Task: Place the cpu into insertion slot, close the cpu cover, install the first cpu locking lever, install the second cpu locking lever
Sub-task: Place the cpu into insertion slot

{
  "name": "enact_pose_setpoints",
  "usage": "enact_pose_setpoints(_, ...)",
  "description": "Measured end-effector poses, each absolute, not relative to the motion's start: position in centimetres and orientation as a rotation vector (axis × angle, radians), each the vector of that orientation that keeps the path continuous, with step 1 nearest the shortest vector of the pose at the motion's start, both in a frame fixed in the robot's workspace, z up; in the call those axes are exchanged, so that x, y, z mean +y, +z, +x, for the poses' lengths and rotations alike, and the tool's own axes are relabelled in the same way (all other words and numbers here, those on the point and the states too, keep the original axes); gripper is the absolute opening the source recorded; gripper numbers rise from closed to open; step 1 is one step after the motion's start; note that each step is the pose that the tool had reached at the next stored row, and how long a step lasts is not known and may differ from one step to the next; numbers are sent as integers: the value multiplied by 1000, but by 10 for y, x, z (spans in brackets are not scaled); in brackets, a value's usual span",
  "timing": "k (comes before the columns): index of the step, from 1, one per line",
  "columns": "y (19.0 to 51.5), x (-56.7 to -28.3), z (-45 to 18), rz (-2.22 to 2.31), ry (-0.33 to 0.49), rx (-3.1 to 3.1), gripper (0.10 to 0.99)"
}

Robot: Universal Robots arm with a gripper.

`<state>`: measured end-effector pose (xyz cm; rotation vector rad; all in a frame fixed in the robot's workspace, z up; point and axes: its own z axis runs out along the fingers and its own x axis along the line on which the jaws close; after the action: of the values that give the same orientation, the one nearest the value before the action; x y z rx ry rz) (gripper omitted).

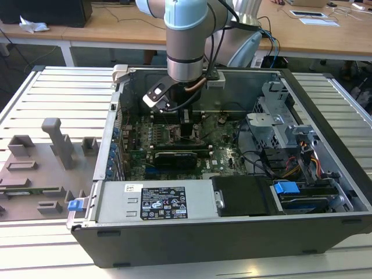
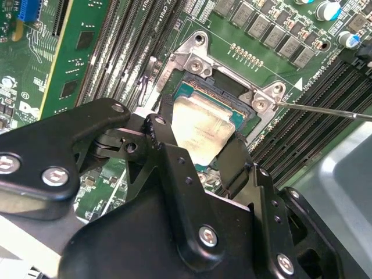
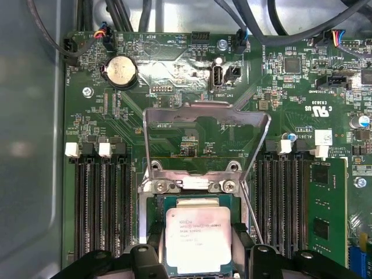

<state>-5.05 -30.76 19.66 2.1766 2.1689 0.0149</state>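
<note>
The cpu, a silver-topped square chip with a green rim, sits between my gripper's two black fingers. The gripper is shut on its two opposite edges. The chip is in or just over the insertion slot; I cannot tell whether it is fully seated. In the second wrist view the cpu lies inside the slot's frame, and the gripper flanks it. The cpu cover stands swung open behind the slot. A thin locking lever sticks out unlatched beside the slot. In the exterior view the gripper is low inside the case.
Long black memory slots run along both sides of the socket. A green card stands close by. The open computer case holds a power supply, drive bays and cables. A grey fixture tray lies at the exterior view's left.
</note>
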Motion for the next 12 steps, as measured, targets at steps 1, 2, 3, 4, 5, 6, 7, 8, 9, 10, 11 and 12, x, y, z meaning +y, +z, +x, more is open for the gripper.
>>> enact_pose_setpoints(1,196,-308,-51,2177,15,2169,545)
enact_pose_setpoints(2,196,-308,-51,2177,15,2169,545)
enact_pose_setpoints(3,195,-308,-51,2177,15,2169,545)
enact_pose_setpoints(4,195,-308,-51,2177,15,2169,545)
enact_pose_setpoints(5,195,-308,-51,2177,15,2169,545)
enact_pose_setpoints(6,194,-308,-51,2177,15,2169,545)
enact_pose_setpoints(7,194,-308,-51,2177,15,2169,545)
enact_pose_setpoints(8,194,-308,-51,2177,15,2169,545)
enact_pose_setpoints(9,195,-307,-51,2176,15,2168,545)
enact_pose_setpoints(10,196,-307,-51,2175,15,2167,545)
enact_pose_setpoints(11,196,-307,-51,2174,16,2166,545)
enact_pose_setpoints(12,197,-307,-51,2174,16,2166,545)
